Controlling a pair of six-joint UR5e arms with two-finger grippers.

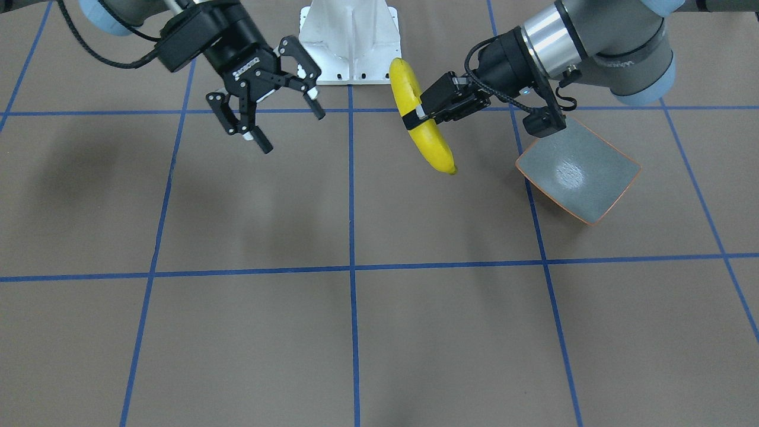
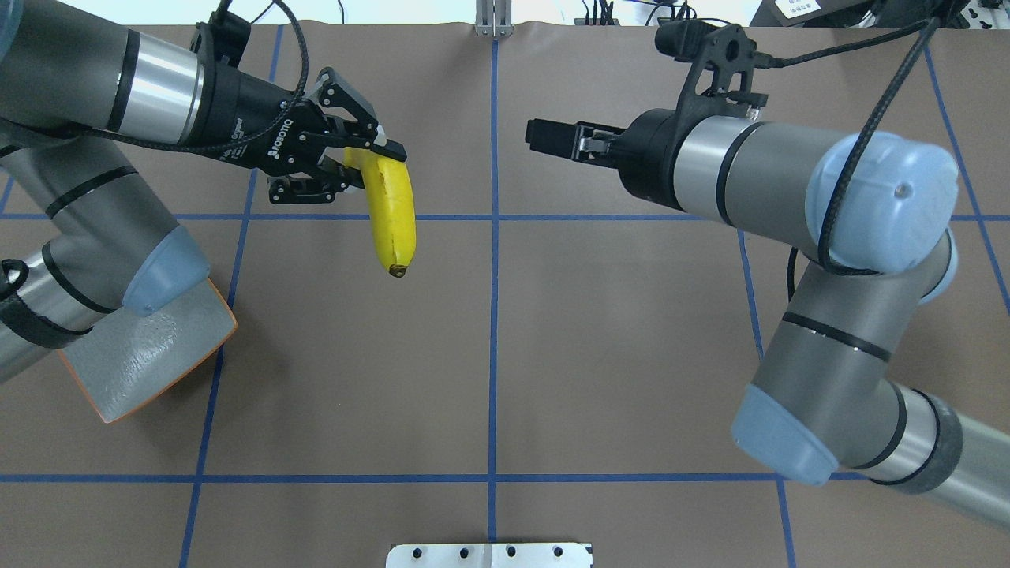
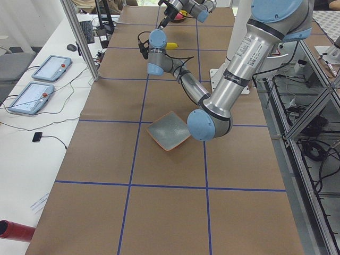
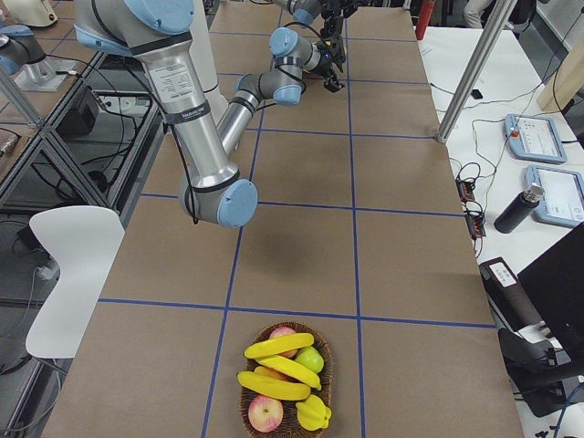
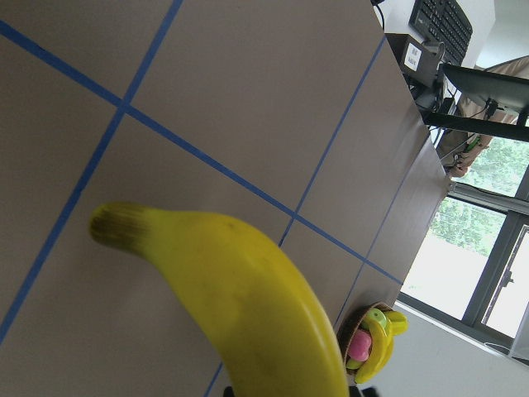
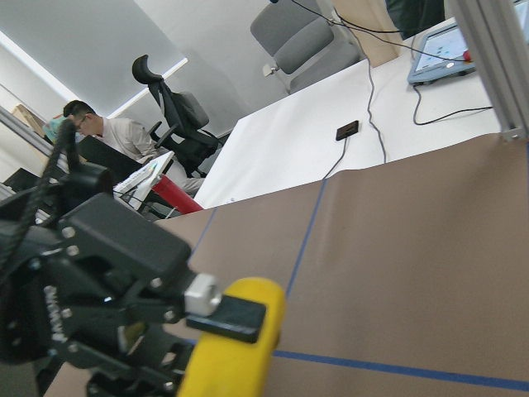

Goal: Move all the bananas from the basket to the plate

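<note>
Banana point(image 2: 392, 209) is up in the air over the bare table, well apart from the plate point(image 2: 150, 355), which lies back on my left side, near my base. My left gripper point(image 2: 371, 162) is clamped on the banana near its middle; the rest hangs free. My right gripper point(image 1: 293, 130) is spread wide and holds nothing.

Step, as I judge it: carrying to the plate. Next move: swing back over the plate, lower, release flat.

More bananas point(image 4: 274, 386) wait in the basket point(image 4: 325, 351).

Legible: "ROBOTIQ" on the left gripper body.
</note>
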